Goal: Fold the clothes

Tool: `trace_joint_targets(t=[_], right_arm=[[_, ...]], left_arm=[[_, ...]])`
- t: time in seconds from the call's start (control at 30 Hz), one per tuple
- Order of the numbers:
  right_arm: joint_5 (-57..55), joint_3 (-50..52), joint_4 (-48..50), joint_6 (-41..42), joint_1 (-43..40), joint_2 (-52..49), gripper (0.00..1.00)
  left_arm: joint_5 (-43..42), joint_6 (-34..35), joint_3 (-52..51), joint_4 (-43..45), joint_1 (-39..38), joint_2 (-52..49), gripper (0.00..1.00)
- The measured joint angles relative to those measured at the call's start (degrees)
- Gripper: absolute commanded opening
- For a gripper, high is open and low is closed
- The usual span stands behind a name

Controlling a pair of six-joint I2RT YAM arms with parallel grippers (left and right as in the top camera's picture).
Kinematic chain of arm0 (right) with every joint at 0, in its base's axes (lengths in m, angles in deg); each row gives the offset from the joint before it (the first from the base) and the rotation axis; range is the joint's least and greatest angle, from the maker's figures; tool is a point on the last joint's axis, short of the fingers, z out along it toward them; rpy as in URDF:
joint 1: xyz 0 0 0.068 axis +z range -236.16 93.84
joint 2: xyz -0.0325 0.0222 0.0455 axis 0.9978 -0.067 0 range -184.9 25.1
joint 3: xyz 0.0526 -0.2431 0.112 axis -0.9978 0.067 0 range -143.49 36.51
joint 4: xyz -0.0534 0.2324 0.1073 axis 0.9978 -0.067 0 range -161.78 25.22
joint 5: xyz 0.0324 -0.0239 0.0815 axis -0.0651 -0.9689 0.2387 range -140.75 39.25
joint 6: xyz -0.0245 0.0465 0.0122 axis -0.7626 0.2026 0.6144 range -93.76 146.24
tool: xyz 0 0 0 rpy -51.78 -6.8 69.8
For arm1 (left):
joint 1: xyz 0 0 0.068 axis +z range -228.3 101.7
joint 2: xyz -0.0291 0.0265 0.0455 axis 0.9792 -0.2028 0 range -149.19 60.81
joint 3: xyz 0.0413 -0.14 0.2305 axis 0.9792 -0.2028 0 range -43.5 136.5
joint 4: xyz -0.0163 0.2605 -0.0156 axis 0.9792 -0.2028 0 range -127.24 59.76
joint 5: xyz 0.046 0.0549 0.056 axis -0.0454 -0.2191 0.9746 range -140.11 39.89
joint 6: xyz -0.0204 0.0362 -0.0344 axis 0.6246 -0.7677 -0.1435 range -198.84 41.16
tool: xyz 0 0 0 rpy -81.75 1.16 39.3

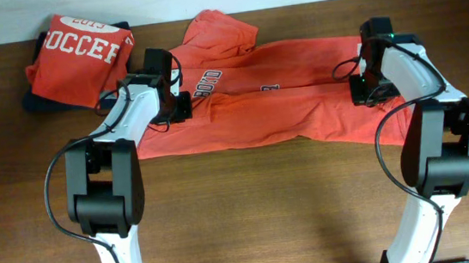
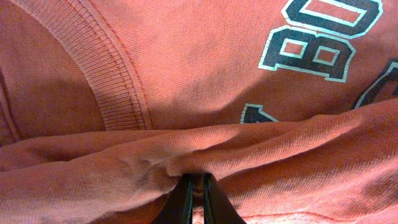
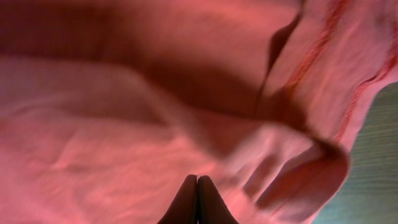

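Since the orange-red T-shirt looked soft and limp, hems suited pinching; left gripper clenched a fold, right gripper closed, hold unclear.

Soft, even light over the table; T-shirt ahead of the left gripper crisp, but blurred and shadowed beyond the right gripper.

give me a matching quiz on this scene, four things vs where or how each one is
Things:
1 folded shirt
2 spread shirt
3 left claw
4 right claw

Places or states:
a shut, at the spread shirt's right end
b far left corner of the table
c pinching a fold beside the navy lettering
d across the middle of the table

Pairs: 1-b, 2-d, 3-c, 4-a
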Motion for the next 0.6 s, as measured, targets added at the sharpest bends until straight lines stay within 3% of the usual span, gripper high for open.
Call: trace_joint_targets(t=[0.33,0.4,0.53,0.6], right_arm=[[-1.7,3.7,12.8,0.2,-4.9,-0.2,0.06],[-1.7,3.6,15.3,0.2,-5.9,-0.2,0.18],[-2.0,1.9,17.4,-0.1,-7.9,-0.2,0.28],[-2.1,-0.1,17.2,-0.9,-8.6,-0.2,0.28]], left_arm=[[0.0,0.0,0.0,0.0,0.0,0.0,0.09],[0.0,0.0,0.0,0.0,0.0,0.0,0.09],[0.0,0.0,0.0,0.0,0.0,0.0,0.09],[0.0,0.0,0.0,0.0,0.0,0.0,0.08]])
